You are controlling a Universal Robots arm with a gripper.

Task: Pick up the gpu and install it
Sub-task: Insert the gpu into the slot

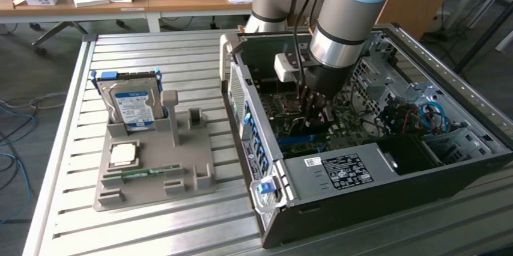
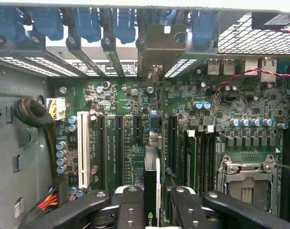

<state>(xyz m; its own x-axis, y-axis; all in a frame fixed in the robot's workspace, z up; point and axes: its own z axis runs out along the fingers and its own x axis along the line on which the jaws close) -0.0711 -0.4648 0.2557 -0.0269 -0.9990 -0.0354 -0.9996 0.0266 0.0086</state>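
The gpu is seen edge-on as a thin dark card standing over the green motherboard inside the open computer case. Its metal end bracket lies against the case's rear slot openings. My gripper is shut on the card, with one black finger on each side of it. In the exterior view the gripper reaches straight down into the middle of the case, over the expansion slots. Whether the card's edge is seated in a slot is hidden.
A white slot, memory sticks and the processor socket flank the card. Blue slot latches line the rear wall. Outside the case, a grey holder carries a hard drive and a processor.
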